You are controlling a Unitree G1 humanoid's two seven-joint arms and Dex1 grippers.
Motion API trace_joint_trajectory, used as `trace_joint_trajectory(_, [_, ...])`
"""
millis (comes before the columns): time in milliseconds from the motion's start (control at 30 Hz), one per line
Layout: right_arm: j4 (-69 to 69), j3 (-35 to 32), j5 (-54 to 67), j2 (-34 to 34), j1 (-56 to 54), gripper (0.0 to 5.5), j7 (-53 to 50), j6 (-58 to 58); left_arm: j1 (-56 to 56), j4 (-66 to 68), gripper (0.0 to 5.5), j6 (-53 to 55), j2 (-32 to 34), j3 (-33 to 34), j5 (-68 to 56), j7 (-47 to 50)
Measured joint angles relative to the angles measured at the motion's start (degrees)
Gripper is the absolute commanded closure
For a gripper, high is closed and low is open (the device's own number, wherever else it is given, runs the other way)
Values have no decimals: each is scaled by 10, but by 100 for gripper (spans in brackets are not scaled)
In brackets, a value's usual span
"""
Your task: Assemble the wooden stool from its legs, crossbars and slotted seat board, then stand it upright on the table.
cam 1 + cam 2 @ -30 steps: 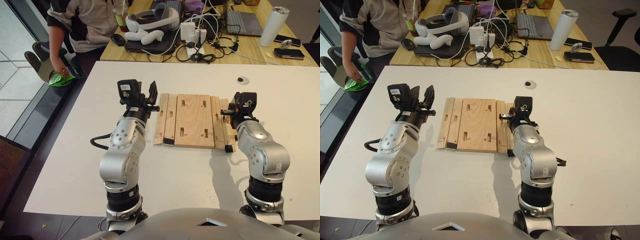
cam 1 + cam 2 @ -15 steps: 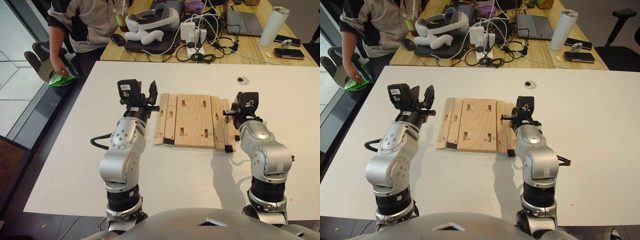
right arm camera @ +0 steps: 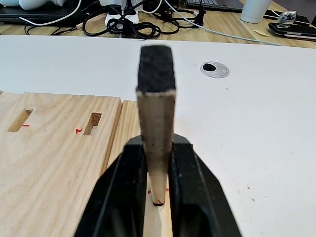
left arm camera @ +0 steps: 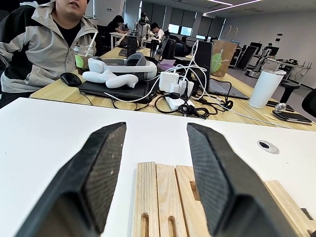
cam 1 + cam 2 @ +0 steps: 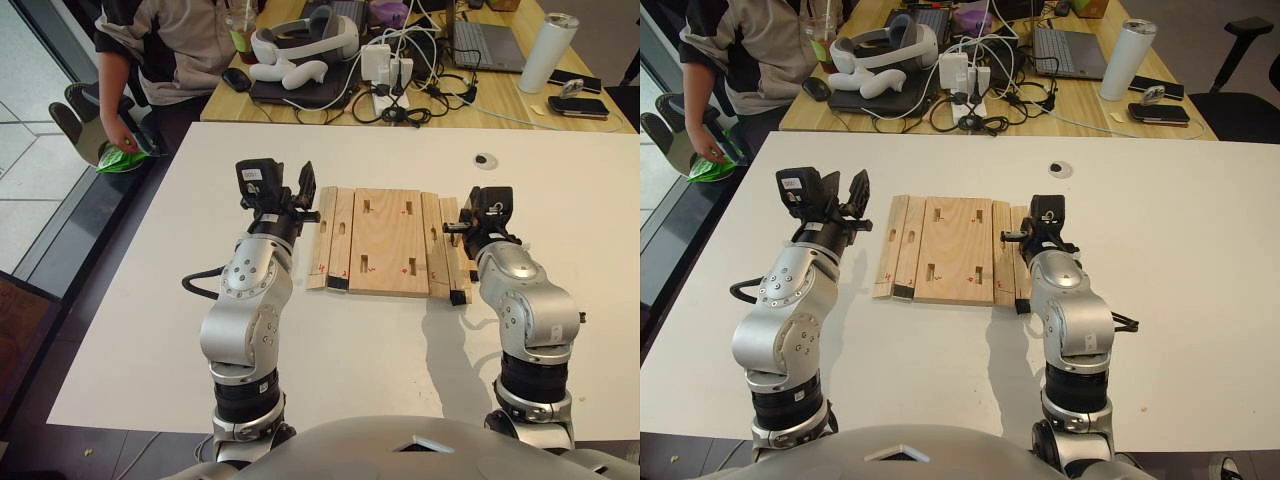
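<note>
The slotted seat board (image 5: 388, 240) lies flat in the middle of the white table (image 5: 560, 190). Two wooden strips (image 5: 330, 235) lie against its left edge, and more strips (image 5: 441, 250) against its right edge. My left gripper (image 5: 298, 196) hovers open just left of the left strips, nothing between its fingers (image 4: 106, 173). At the board's right edge my right gripper (image 5: 468, 218) is shut on a narrow wooden bar (image 3: 155, 113) with a black end. The bar's lower tip meets a strip by a red mark.
A round cable hole (image 5: 486, 159) sits in the table behind the right gripper. Beyond the far edge is a wooden desk (image 5: 300, 105) with a headset, cables, laptop and a tumbler (image 5: 547, 50). Bare table lies to the right and front.
The right arm has shifted only slightly, still holding the bar. The left arm and the wooden parts have not moved.
</note>
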Motion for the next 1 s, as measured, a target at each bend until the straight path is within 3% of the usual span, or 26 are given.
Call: trace_joint_trajectory(1000, [3, -4, -11, 13, 10, 510, 3, 10, 0, 1, 323, -7, 4, -14, 6, 0])
